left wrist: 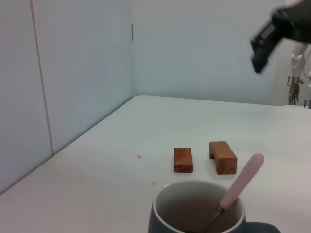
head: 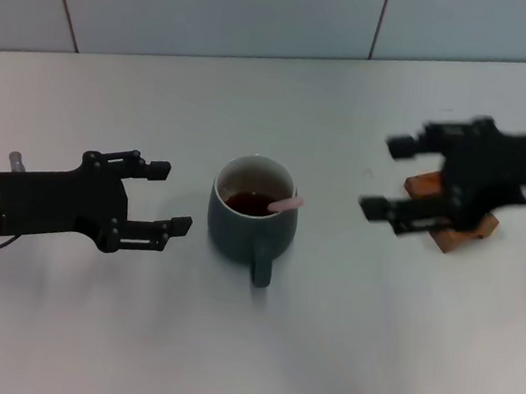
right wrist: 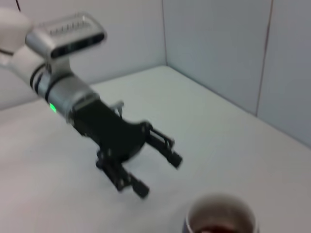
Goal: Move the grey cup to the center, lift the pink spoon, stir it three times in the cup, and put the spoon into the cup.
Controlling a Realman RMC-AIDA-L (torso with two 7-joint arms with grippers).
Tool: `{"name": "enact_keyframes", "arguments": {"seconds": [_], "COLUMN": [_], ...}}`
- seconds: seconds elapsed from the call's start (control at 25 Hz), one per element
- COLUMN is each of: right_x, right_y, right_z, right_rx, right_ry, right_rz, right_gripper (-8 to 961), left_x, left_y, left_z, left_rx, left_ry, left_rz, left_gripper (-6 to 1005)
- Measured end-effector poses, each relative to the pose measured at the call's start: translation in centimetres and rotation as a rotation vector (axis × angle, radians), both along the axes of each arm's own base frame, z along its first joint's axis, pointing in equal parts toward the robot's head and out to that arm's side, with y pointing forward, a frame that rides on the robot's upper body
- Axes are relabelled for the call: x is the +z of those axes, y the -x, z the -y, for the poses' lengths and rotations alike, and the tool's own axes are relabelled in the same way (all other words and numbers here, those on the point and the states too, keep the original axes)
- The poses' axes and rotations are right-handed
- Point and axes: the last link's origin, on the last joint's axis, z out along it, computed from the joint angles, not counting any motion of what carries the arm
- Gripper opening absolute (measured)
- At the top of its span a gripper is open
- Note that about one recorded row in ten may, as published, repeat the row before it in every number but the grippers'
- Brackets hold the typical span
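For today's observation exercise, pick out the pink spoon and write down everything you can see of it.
The pink spoon stands inside the grey cup, leaning on the rim on the side toward the robot's right. Its slim, pale pink handle looks smooth and ends in a rounded tip above the rim. Lower down it joins a thin silver metal stem that slants down into the cup; its bowl is hidden. Only the cup appears to touch it. The left gripper and the right gripper, both open, hang apart from it on either side.
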Motion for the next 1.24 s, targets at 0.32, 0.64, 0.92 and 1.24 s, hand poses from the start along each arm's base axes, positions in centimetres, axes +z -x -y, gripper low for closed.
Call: {"name": "enact_keyframes", "arguments": {"seconds": [0.32, 0.64, 0.92, 1.24], "right_x": [-0.9, -1.3, -1.6, -1.9], "right_y": [-5.5, -7.6, -8.1, -8.4], "right_z": [1.6, 1.0, 0.5, 0.3], "right_rx": [-0.067, -0.042, -0.063, -0.081], "right_ry": [-0.001, -0.044, -0.045, -0.037], "right_rz": [-0.099, -0.227, -0.202, -0.193], "right_gripper": [833, 833, 834, 834], "left_x": [-0.3, -0.3, -0.3, -0.3], "left_y": [0.1, -0.1, -0.1, -0.3], "left_z": [0.1, 0.1, 0.1, 0.0], "left_rx": [0.009, 0.016, 0.020, 0.020], "left_ry": [0.004, -0.009, -0.008, -0.008], "left_rz": [0.006, 0.031, 0.038, 0.040], "left_gripper": [805, 805, 805, 805]}}
